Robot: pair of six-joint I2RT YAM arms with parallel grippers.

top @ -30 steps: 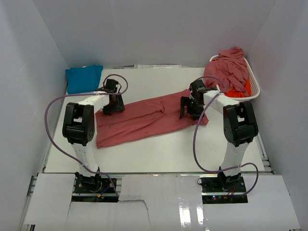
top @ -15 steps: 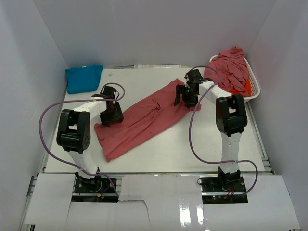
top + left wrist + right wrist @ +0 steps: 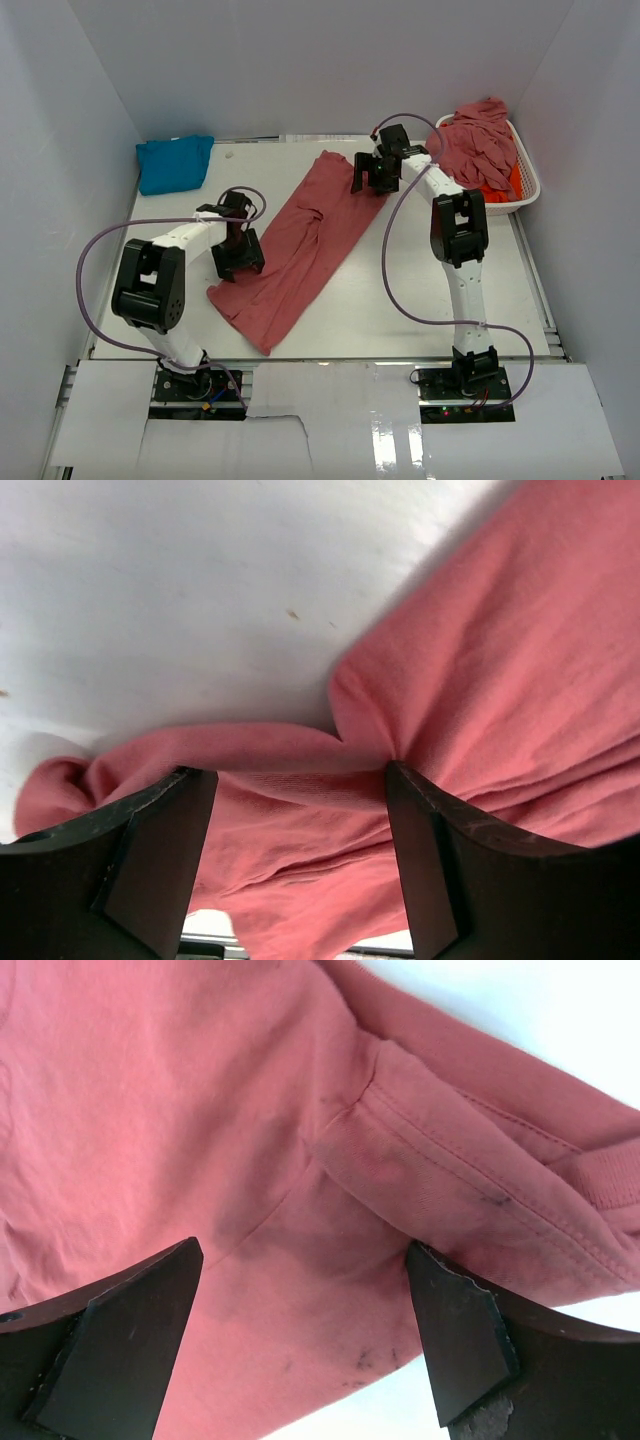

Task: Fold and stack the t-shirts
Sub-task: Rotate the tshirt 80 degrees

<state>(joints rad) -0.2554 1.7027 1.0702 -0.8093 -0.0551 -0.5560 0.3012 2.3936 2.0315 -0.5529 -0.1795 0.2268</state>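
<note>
Since I swung the soft dusty rose-red cotton t-shirt (image 3: pixel 300 245) from crosswise to slanting, it lies left of the white slatted plastic basket (image 3: pixel 528 185) | left gripper (image 3: pixel 240 258), right gripper (image 3: pixel 375 175): jaws apart over it | likely laid out for folding

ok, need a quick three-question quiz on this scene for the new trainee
1. True or false: the blue shirt lies in the basket.
2. Which end of the spread red shirt is the right gripper over? A) far end B) near end C) neither
3. Fill in: the jaws of the left gripper and the right gripper both stand ___.

Key: 1. False: it lies on the table, at the far left corner. 2. A. 3. open.
</note>
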